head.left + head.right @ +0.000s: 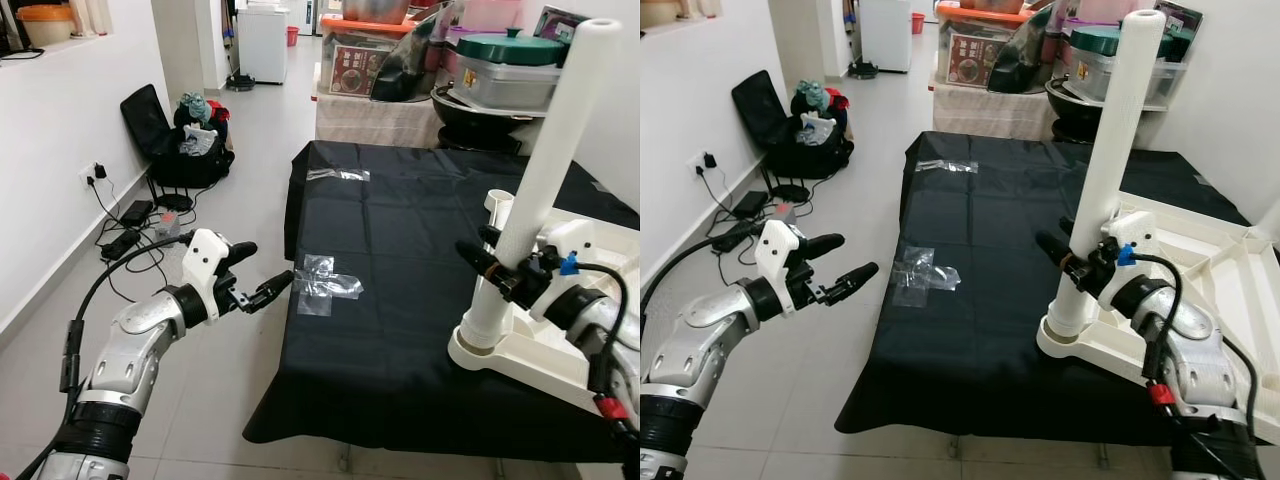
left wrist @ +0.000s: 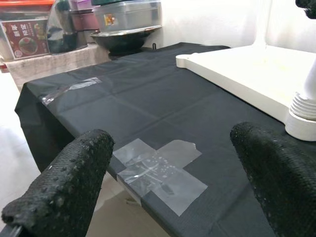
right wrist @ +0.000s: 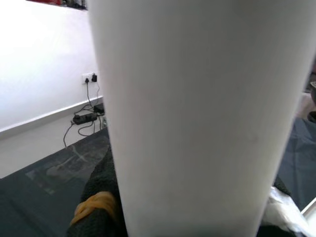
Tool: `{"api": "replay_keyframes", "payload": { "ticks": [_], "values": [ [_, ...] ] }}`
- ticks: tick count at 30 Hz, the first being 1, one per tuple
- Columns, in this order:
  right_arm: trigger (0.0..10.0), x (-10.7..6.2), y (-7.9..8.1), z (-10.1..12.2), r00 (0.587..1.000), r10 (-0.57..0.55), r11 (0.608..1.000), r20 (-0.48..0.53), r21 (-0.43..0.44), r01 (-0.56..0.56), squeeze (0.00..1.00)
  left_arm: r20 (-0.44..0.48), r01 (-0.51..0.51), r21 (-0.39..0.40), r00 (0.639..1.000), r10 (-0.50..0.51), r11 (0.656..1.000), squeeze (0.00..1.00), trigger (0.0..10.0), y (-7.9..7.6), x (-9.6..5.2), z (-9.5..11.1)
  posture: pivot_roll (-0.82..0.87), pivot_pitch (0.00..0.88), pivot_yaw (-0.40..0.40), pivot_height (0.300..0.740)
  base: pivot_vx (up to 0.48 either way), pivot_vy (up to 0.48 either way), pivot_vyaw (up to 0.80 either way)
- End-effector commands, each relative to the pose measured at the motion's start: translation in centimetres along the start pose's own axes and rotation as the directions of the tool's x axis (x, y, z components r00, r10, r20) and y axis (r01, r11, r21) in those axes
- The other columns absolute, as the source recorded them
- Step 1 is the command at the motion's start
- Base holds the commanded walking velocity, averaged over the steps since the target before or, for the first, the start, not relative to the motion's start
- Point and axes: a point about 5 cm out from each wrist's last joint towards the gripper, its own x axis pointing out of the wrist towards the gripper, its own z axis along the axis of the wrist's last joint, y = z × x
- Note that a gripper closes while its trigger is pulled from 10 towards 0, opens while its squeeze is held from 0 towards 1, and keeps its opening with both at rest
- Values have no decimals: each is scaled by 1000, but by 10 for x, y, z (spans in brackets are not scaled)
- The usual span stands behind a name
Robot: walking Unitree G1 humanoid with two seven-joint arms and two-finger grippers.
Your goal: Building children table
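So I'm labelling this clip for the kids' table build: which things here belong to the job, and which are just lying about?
Part of the job:
- white table leg, held by the right claw
- white tabletop, lying upside down on the black cloth
- left claw, open, off the cloth's edge

Lying about:
- clear tape patches
- black bag of clothes
- cables and power strip
- stacked pots and boxes

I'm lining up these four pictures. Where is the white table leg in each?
Left eye: white table leg, right side, tilted.
Right eye: right of centre.
Left wrist: its ribbed base at the edge.
Right wrist: close up.
Shared landmark: clear tape cross.
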Motion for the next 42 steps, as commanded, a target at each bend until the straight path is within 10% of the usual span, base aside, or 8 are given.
{"api": "replay_keyframes", "payload": {
  "ticks": [1,11,23,42],
  "values": [
    [0,0,11,-11,999,38,999,-29,31,-37,0,-22,-12,1,1000,12,1000,0,10000,2,-3,-4,65,0,-70,740,0,0,0],
    [0,-7,29,-23,995,79,995,-56,69,-75,0,-34,-22,6,999,22,1000,0,10000,7,-4,-6,53,0,-52,740,0,0,0],
    [0,-4,70,-16,983,167,931,78,315,-183,0,-21,-32,-61,999,30,998,0,10000,9,2,-3,48,0,-48,740,0,0,0],
    [0,10,74,-27,965,262,936,-1,244,-254,0,-54,-45,-51,998,42,998,0,10000,8,-1,-10,58,0,-59,740,0,0,0]
  ]
}}
